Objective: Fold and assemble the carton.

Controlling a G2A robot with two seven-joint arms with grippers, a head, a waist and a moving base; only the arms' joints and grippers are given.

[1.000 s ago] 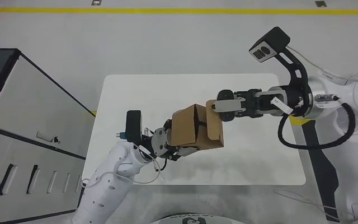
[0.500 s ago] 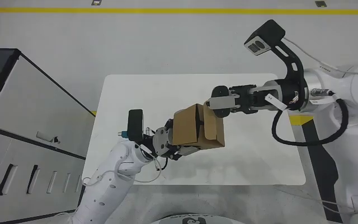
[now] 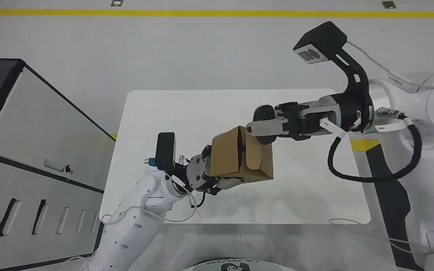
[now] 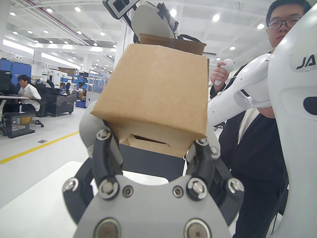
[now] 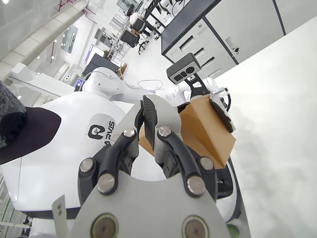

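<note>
Over the white surface (image 3: 305,193), left pincer (image 4: 153,138) clamps the carton (image 3: 237,159) steady for folding; right pincer (image 3: 258,129), closed empty, just beside it.

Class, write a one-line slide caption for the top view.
Left gripper holds the brown carton over the white table; right gripper, shut, is at its far corner.

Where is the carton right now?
In the top view the carton is over the middle of the white table, clamped in the left gripper, with the right gripper at its far side.
</note>
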